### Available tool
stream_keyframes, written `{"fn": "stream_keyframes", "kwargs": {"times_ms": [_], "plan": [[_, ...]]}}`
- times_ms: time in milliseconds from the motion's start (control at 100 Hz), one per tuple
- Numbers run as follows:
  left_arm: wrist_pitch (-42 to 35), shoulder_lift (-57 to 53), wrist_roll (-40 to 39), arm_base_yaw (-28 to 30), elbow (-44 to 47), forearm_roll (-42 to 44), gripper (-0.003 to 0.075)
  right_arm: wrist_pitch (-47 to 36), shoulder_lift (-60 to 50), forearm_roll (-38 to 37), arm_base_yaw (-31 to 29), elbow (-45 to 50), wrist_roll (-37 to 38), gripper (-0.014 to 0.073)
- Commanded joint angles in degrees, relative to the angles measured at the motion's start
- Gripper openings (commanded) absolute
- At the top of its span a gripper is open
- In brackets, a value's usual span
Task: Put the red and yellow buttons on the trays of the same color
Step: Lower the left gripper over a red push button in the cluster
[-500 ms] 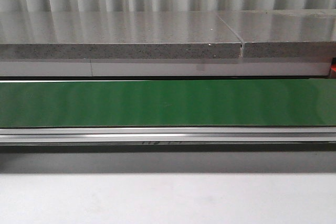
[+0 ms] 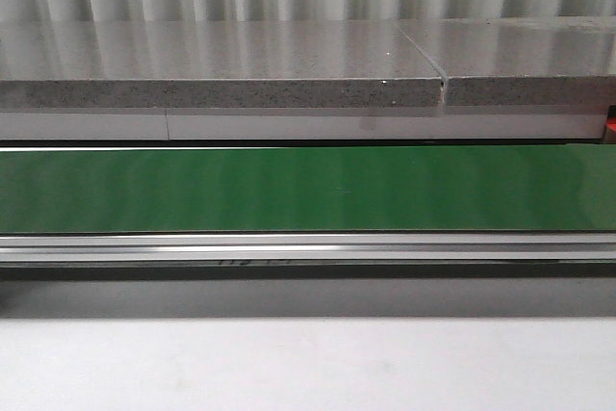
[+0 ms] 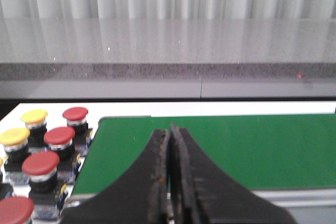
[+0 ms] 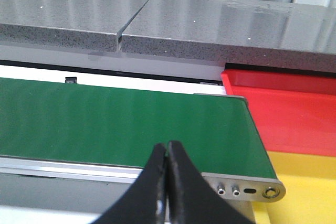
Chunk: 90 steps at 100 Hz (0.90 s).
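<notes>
While both arms hung low before the conveyor, neither one held anything: the left gripper had its fingers pressed together on empty air, and the right gripper was closed the same way. Just beyond the left fingers ran the green belt, bare, and off its near end stood the supply, a cluster of red buttons and yellow buttons upright on their black bases, close together and apart from the belt's edge. Past the right gripper the belt ended at a metal roller cap, and beside that end lay the red tray with the yellow tray next to it, both empty as far as could be seen.

From the front, the belt looked as it had half a second earlier: no button had come onto it, and no arm had entered that view. By my reckoning the sorting had not begun, and a button would first need lifting from the cluster.
</notes>
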Motion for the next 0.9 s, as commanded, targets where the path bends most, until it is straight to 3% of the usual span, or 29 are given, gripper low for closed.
{"fn": "stream_keyframes", "kwargs": {"times_ms": [0, 210, 500, 600, 890], "plan": [[-6.1, -2.1, -0.4, -0.4, -0.3, 0.1, -0.0020, -4.8, -0.9, -0.7, 0.0, -0.3, -0.2, -0.0069], [-0.1, 1.5, -0.4, -0.4, -11.2, 0.1, -0.0020, -4.8, -0.9, -0.7, 0.0, -0.3, -0.2, -0.0069], [33.7, 17.2, -0.4, -0.4, -34.8, 1.8, -0.0020, -4.8, -0.9, -0.7, 0.0, -0.3, -0.2, -0.0069], [41.7, 23.2, -0.4, -0.4, -40.9, 1.9, -0.0020, -4.8, -0.9, -0.7, 0.0, -0.3, -0.2, -0.0069], [44.6, 32.9, -0.4, -0.4, -44.2, -0.1, -0.0020, -4.8, -0.9, -0.7, 0.0, -0.3, -0.2, -0.0069]]}}
